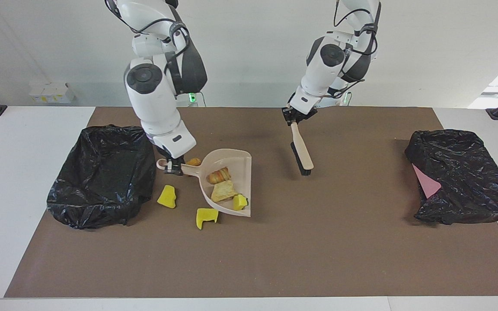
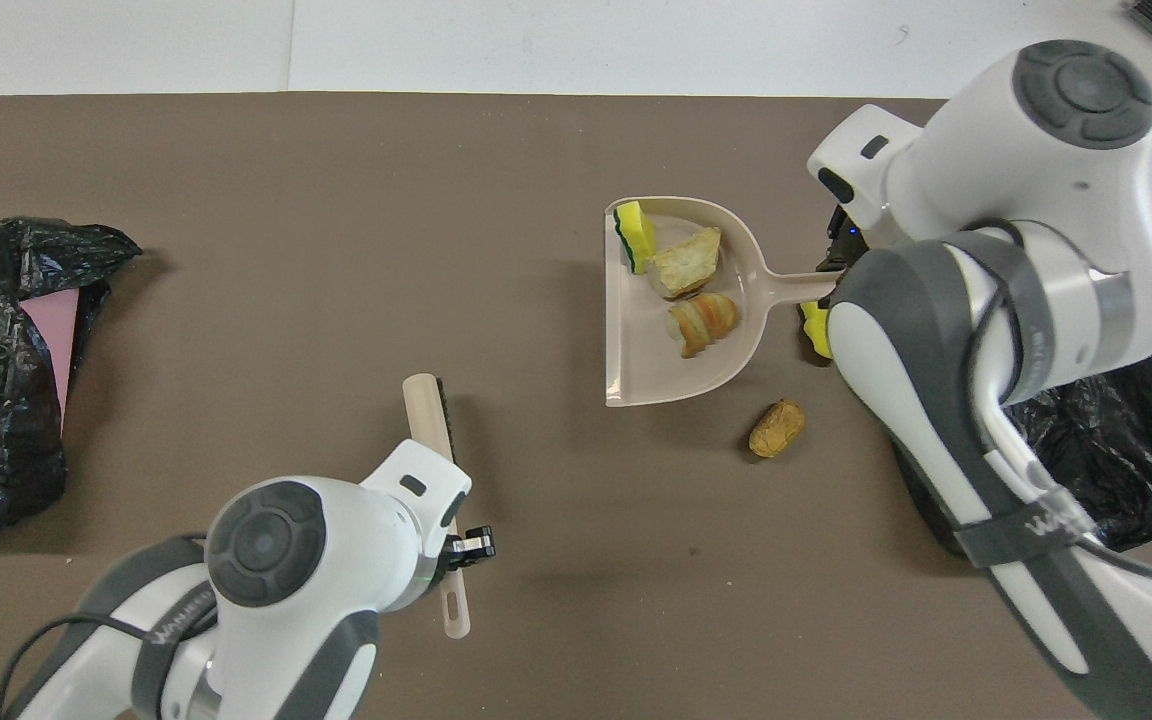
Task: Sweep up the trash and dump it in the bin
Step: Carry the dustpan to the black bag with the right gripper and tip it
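Note:
My right gripper [image 1: 173, 166] is shut on the handle of the beige dustpan [image 1: 240, 166], well above the mat; it also shows in the overhead view [image 2: 836, 268]. The pan [image 2: 651, 372] holds three pieces of trash: a striped bread chunk [image 1: 218, 175], a tan bread piece [image 1: 223, 191] and a yellow sponge [image 1: 240, 201]. Two yellow sponges [image 1: 167, 196] [image 1: 206, 217] lie on the mat beside the pan. An orange-brown chunk [image 2: 776, 428] lies nearer to the robots than the handle. My left gripper [image 1: 295, 117] is shut on the beige brush [image 1: 301, 151], bristles down, apart from the pan.
A bin lined with a black bag [image 1: 102, 172] stands at the right arm's end, close to the pan's handle. A second black bag [image 1: 461, 177] with a pink sheet [image 1: 426, 183] lies at the left arm's end. A brown mat [image 1: 275, 259] covers the table.

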You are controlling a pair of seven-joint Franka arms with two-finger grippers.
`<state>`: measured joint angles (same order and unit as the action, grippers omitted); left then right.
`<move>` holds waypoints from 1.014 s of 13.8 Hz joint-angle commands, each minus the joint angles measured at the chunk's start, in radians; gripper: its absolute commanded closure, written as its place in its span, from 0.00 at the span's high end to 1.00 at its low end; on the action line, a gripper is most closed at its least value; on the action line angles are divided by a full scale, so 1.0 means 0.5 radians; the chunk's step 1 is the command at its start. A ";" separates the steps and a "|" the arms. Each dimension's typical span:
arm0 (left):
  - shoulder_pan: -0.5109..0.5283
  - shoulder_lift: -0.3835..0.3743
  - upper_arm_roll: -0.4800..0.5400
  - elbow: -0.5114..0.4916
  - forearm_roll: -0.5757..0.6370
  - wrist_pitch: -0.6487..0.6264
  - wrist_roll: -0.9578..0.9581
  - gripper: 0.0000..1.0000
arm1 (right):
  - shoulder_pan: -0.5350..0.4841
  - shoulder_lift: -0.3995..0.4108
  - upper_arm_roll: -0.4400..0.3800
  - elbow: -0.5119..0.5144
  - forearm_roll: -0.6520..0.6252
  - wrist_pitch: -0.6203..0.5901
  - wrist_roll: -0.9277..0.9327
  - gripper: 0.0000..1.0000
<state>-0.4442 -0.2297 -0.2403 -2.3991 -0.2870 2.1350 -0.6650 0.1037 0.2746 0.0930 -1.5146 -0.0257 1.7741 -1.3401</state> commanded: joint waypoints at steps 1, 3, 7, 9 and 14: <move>-0.084 -0.142 -0.200 -0.233 0.043 0.209 -0.237 0.00 | -0.265 -0.126 0.029 -0.054 0.054 -0.060 -0.353 0.00; -0.234 -0.151 -0.234 -0.313 0.043 0.310 -0.406 0.00 | -0.473 -0.156 0.026 -0.057 0.109 -0.066 -0.675 0.00; -0.336 -0.099 -0.234 -0.442 0.043 0.525 -0.456 0.53 | -0.906 -0.184 0.023 -0.057 0.113 -0.051 -1.291 0.00; -0.299 -0.084 -0.225 -0.399 0.043 0.492 -0.440 1.00 | -1.084 -0.205 0.016 -0.066 0.107 -0.023 -1.568 0.00; 0.163 -0.096 -0.222 0.017 0.052 0.035 -0.168 1.00 | -1.370 -0.401 0.001 -0.400 -0.016 0.317 -1.863 0.00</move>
<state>-0.4506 -0.2652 -0.3499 -2.4715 -0.2763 2.2484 -0.8180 -0.5455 0.1585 0.0835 -1.5890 -0.0079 1.8472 -2.2411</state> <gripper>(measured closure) 0.009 0.670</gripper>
